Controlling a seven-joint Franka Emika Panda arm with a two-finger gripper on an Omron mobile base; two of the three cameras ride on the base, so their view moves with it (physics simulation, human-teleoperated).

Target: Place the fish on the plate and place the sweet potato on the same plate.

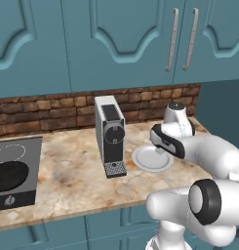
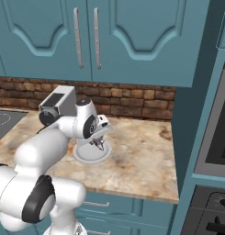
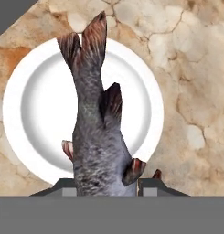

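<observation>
While your gripper (image 3: pixel 106 188) hangs above the white plate (image 3: pixel 29 109), its fingers pinch the grey fish (image 3: pixel 93 137), whose tail reaches out over the plate's rim. You can see the plate (image 1: pixel 143 158) sits on the marble counter (image 1: pixel 67 171), just right of the coffee machine (image 1: pixel 110 134).

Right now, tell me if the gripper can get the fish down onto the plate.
Probably yes. The gripper is shut on the fish, which is held roughly level over the plate, and nothing lies between them or on the plate.
</observation>
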